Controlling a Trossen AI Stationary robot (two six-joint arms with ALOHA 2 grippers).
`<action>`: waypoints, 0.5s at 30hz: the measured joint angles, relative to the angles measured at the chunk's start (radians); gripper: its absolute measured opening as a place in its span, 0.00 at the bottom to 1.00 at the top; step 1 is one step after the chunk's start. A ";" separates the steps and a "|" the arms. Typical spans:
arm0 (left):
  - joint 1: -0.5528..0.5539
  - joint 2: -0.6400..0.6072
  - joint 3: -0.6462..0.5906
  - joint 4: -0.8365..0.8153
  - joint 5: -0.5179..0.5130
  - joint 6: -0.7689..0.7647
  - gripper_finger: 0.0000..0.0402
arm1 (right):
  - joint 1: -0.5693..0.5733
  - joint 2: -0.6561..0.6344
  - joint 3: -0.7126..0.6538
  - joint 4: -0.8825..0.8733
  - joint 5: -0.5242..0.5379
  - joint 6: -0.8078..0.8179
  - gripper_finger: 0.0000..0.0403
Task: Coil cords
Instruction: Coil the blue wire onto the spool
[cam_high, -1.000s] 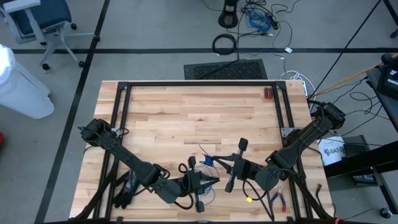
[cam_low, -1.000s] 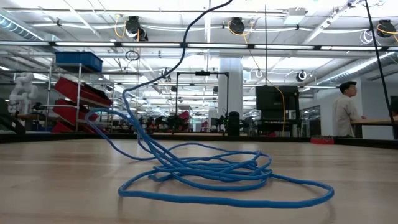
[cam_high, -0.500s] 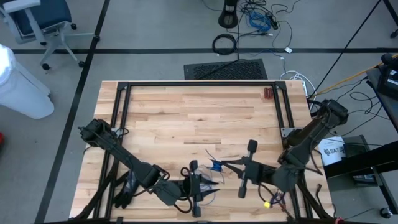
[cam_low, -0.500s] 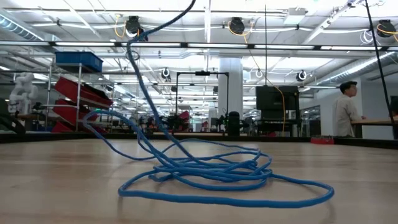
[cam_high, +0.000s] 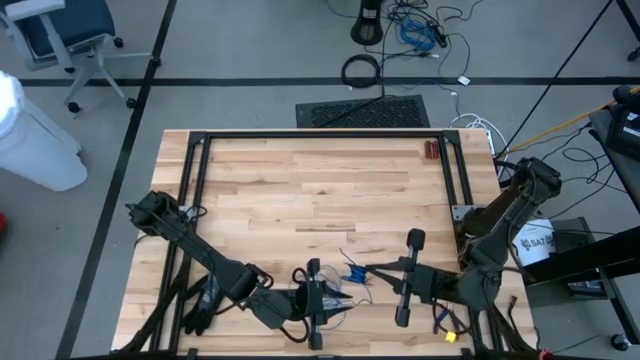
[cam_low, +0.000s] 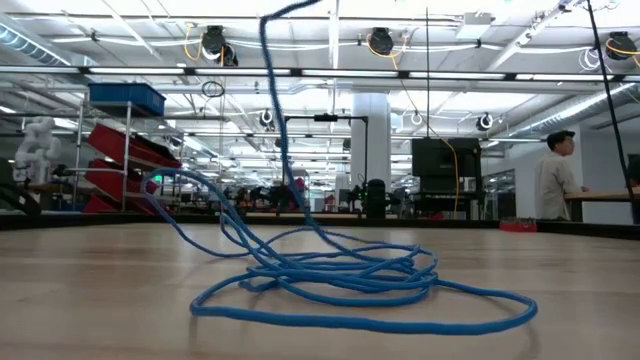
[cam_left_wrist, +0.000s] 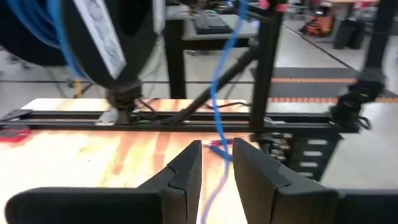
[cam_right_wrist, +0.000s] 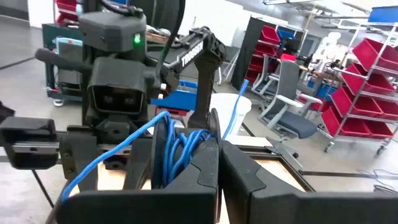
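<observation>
The cords are one thin blue cord. Most of it lies in a loose pile (cam_low: 330, 285) on the table, and one strand (cam_low: 272, 90) rises steeply out of the low view. My right gripper (cam_high: 366, 268) hangs above the table's near middle, shut on the rim of a black spool wound with blue cord (cam_right_wrist: 177, 146). My left gripper (cam_high: 340, 297) faces it from the left with a narrow gap between its fingers (cam_left_wrist: 217, 165). A strand of the cord (cam_left_wrist: 216, 118) comes down in front of it and runs through that gap. My right gripper pinches the spool (cam_right_wrist: 186, 152) at its shut fingers, reaching about level from the table's right side. The loops are wound on the spool, clear of the table. One strand (cam_right_wrist: 106, 165) leads away slack and a short end (cam_right_wrist: 239, 102) sticks up. My left gripper has a strand (cam_left_wrist: 214, 186) between its fingers; I cannot tell whether it touches.
A black frame (cam_high: 195, 190) runs around the tabletop. A black glove (cam_high: 197, 310) lies at the near left, red-handled pliers (cam_high: 440, 322) under the right arm, and a small dark red item (cam_high: 430, 150) at the far right. A person (cam_low: 555, 180) stands beyond the table.
My right gripper has gone toward the table's right edge and up, carrying its spool along. The strand rising from the pile has swung from a slant to nearly upright. The pile on the table has stayed where it was.
</observation>
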 joint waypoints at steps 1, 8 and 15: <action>0.000 0.000 0.000 0.000 0.017 0.004 0.24 | 0.003 -0.004 0.000 0.002 0.000 -0.003 0.00; -0.001 0.031 0.000 0.009 0.080 0.023 0.24 | 0.024 -0.010 0.000 0.008 0.001 -0.023 0.00; 0.023 0.118 0.000 0.047 0.077 0.030 0.24 | 0.025 -0.010 0.000 0.025 -0.003 -0.032 0.00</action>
